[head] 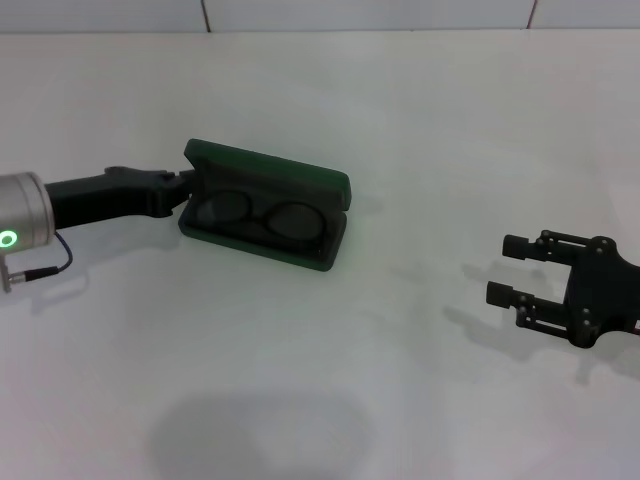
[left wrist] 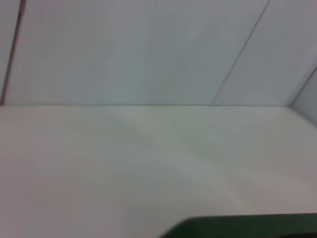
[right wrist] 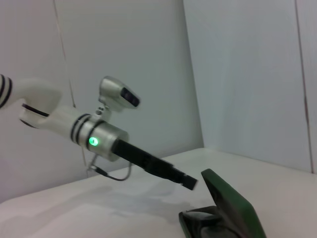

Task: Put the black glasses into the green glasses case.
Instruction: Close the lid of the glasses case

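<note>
The green glasses case (head: pixel 268 168) lies open at the middle left of the table, its lid standing up at the back. The black glasses (head: pixel 262 217) lie inside its tray, both lenses showing. My left gripper (head: pixel 186 183) reaches in from the left and is shut, its tip at the case's left end by the lid; I cannot tell whether it touches. The right wrist view shows the case (right wrist: pixel 233 208) with the left gripper (right wrist: pixel 189 182) just beside the lid. A strip of the case (left wrist: pixel 237 227) shows in the left wrist view. My right gripper (head: pixel 508 269) is open and empty, far right of the case.
The white table (head: pixel 320 380) runs to a white wall at the back. Nothing else stands on it. A thin cable (head: pixel 45 268) hangs under my left wrist.
</note>
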Controlling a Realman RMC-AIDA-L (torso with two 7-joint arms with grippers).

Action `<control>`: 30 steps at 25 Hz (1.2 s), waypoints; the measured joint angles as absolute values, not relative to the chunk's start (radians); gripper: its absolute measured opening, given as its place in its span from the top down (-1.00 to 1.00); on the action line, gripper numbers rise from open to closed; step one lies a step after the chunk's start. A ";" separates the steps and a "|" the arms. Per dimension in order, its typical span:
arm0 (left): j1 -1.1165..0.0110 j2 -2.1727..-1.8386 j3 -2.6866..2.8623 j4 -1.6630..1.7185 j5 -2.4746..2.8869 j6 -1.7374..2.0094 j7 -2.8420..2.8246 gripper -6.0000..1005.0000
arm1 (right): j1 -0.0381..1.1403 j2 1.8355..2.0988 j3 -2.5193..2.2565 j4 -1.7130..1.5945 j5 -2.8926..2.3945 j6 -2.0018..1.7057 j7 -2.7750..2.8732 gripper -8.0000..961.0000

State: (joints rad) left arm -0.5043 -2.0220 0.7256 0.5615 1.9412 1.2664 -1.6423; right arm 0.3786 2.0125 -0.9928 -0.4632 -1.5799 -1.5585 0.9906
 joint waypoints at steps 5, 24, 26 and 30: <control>-0.475 -2.040 0.728 0.686 1.941 1.436 -1.762 0.81 | 0.377 2.013 -0.988 -0.458 -1.580 -1.548 0.990 -0.24; -0.484 -2.093 1.330 1.027 1.991 0.807 -2.292 0.80 | 0.371 2.013 -0.988 -0.452 -1.576 -1.495 0.988 -0.24; -0.468 -2.094 1.405 1.040 2.019 0.752 -2.344 0.80 | 0.371 2.013 -0.988 -0.452 -1.578 -1.490 0.984 -0.24; -0.439 -2.096 1.465 1.044 2.008 0.695 -2.369 0.79 | 0.368 2.012 -0.988 -0.452 -1.576 -1.489 0.977 -0.24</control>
